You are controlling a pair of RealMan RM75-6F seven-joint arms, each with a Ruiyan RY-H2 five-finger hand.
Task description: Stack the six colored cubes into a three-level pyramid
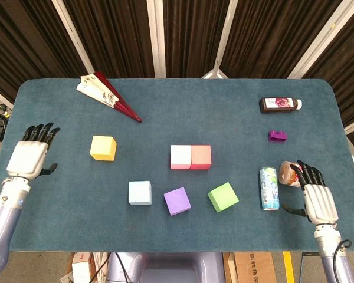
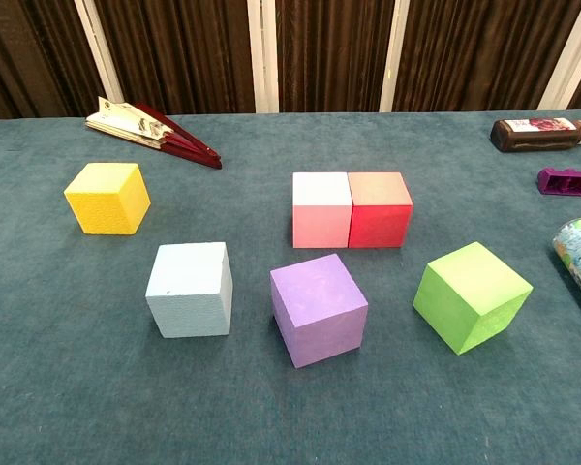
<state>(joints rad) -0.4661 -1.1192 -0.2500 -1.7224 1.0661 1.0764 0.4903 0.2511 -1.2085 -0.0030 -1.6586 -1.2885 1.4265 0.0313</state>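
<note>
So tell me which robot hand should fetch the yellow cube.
Probably the left robot hand: it is open on the yellow cube's side with bare table between. The right robot hand sits far across, beside the can.

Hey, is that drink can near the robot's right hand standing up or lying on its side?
Lying on its side. In the head view the can shows its long printed side on the table, just left of the right hand.

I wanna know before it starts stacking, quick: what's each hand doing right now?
Left hand: open, holding nothing.
Right hand: open, holding nothing, beside the can.
</note>
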